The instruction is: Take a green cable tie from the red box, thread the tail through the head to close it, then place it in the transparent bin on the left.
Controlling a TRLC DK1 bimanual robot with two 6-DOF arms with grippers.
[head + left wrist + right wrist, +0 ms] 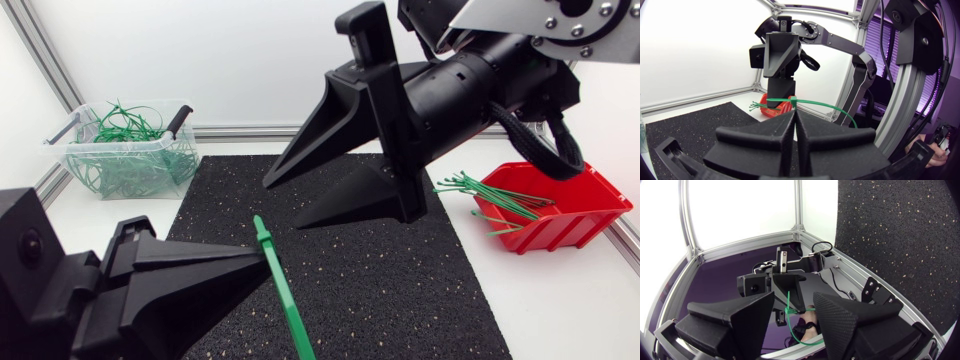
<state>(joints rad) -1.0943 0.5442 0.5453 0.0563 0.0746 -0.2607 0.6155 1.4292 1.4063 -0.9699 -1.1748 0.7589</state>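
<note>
Over the black mat (400,290) at the middle of the white table (580,300), two matte black grippers faced each other with one green cable tie (285,295) between them. The left gripper (266,257) came in low from the left side, its two wedge fingers pressed together on the tie, one on each face of the strip. It pinched the tie a short way below the head. The small square head stood just above the fingertips, and the loop ran down and away past them. In the left wrist view the strip crossed the closed fingertips and bent away to one side in a loose arc. The tie was looped: the tail's tip stuck out through the head.

The right gripper (283,205) came in from the upper right, higher than the left one, and pointed towards the tie. Its fingers were spread wide and held nothing. In the right wrist view the tie and the left gripper showed ahead, through the gap between those spread fingers. The right fingers were apart from the strip.

The red box (575,215) sat on the table beside the mat's right edge, behind the right arm. A bundle of loose green ties (490,195) lay in it, their ends poking out over its open side towards the mat. The transparent bin (130,165) stood at the far left corner, off the mat and well apart from both grippers. It held a tangle of looped green ties (125,125).
</note>
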